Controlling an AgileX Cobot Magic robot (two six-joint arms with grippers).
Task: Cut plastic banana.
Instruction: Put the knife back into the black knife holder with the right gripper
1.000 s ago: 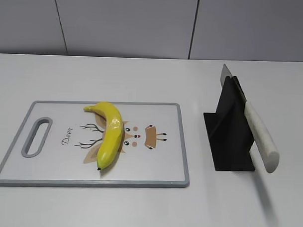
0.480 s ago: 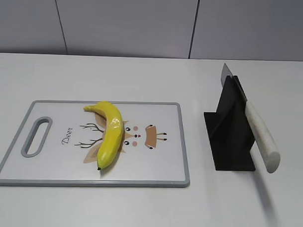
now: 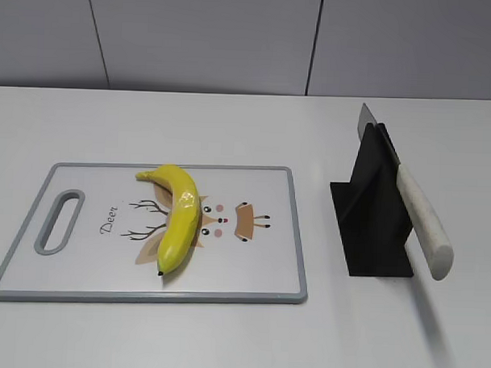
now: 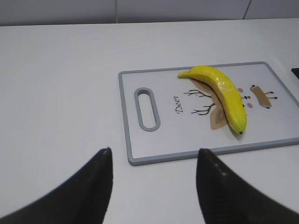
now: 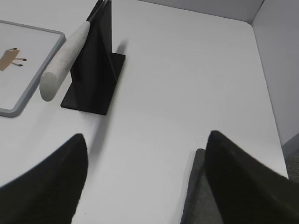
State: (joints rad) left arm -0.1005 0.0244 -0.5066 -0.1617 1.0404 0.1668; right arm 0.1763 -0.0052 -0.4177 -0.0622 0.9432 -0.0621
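The glossy yellow plastic banana [image 3: 178, 216] lies on a white cutting board [image 3: 259, 265] with a grey rim, over a deer print; it also shows in the left wrist view [image 4: 225, 95]. A knife [image 3: 419, 221] with a pale handle rests in a black stand [image 3: 373, 213], also in the right wrist view [image 5: 65, 58]. My left gripper [image 4: 154, 154] is open and empty over bare table, near the board's handle end. My right gripper [image 5: 145, 140] is open and empty over bare table, to the right of the stand. Neither gripper shows in the exterior view.
The board [image 4: 140, 149] has an oval handle slot [image 4: 146, 108] at its left end. The black stand [image 5: 96, 60] stands to the right of the board. The white table's right edge [image 5: 268, 93] runs beside a grey wall.
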